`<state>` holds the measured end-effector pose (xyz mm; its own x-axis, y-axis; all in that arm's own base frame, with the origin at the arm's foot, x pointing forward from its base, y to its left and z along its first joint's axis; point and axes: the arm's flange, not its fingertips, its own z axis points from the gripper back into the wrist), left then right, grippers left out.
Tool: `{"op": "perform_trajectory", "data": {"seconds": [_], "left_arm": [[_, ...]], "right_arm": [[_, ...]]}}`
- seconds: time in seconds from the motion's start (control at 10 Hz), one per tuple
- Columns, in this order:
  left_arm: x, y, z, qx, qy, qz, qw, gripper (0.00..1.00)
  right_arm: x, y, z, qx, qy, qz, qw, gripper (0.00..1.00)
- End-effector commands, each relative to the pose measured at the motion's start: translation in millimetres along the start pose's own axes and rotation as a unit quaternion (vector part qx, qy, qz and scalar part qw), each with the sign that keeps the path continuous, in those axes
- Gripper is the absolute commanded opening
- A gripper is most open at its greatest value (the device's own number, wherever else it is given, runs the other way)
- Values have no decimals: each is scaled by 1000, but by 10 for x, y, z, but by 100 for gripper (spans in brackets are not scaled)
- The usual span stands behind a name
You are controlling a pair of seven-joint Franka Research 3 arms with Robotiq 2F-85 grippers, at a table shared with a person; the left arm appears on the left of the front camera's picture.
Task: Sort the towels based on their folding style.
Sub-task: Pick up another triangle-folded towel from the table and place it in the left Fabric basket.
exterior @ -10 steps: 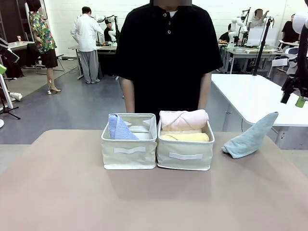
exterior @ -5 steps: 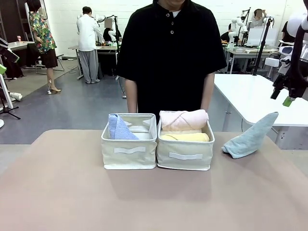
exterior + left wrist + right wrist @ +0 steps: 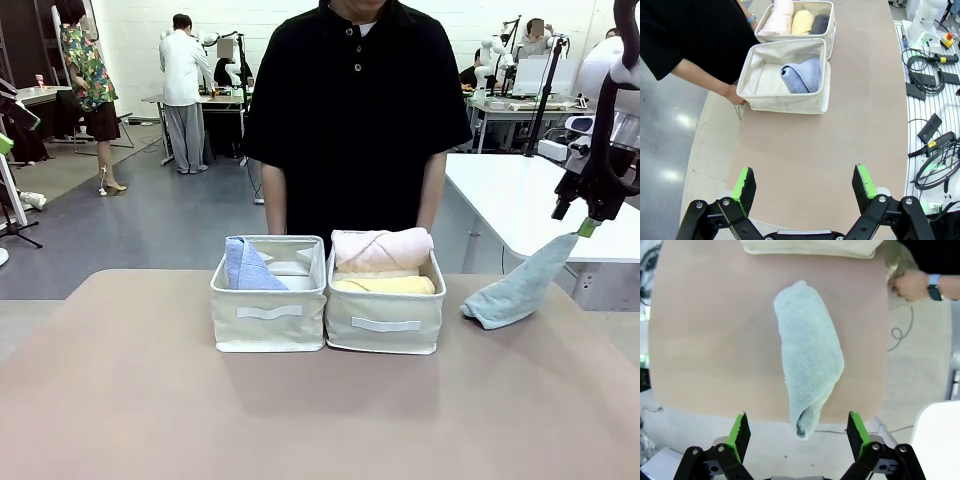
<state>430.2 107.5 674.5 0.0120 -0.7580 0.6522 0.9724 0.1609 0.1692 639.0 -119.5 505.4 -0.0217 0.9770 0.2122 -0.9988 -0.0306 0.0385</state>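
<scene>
Right gripper point(image 3: 798, 427), mine, jaws spread wide and holding nothing; it hangs directly over the light teal towel point(image 3: 810, 355), the one folded triangle not yet in a bin. The towel lies on the table point(image 3: 150, 400) well to the right of both bins; its broad end rests on the tabletop, and its pointed tip rises toward my pads. In the front view the tip comes just beside one green pad; whether the two touch I cannot tell. In the right wrist view the long axis runs up the picture, square to the line joining my two pads; the near end sits midway between them, clear of both. A straight descent and a close across the towel's width should therefore suit. Left gripper point(image 3: 805, 187), likewise wide open and empty, hovers over bare table on the far side of the bins; my right arm is plainly the nearer. The left bin point(image 3: 268, 310) holds the periwinkle triangle towel point(image 3: 245, 268), so I judge that to be the destination; the right bin point(image 3: 385, 320) holds rolls.
</scene>
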Motion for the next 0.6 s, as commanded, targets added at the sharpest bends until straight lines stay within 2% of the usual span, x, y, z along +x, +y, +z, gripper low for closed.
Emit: {"op": "perform_trajectory", "data": {"seconds": [0.0,0.5], "left_arm": [[1,-11,12,-1,-5,-3,1000,100],[1,-11,12,-1,-5,-3,1000,100]], "right_arm": [[11,46,-190,-20,28,20,999,100],[-41,-101,-557,-3,43,18,999,100]]}}
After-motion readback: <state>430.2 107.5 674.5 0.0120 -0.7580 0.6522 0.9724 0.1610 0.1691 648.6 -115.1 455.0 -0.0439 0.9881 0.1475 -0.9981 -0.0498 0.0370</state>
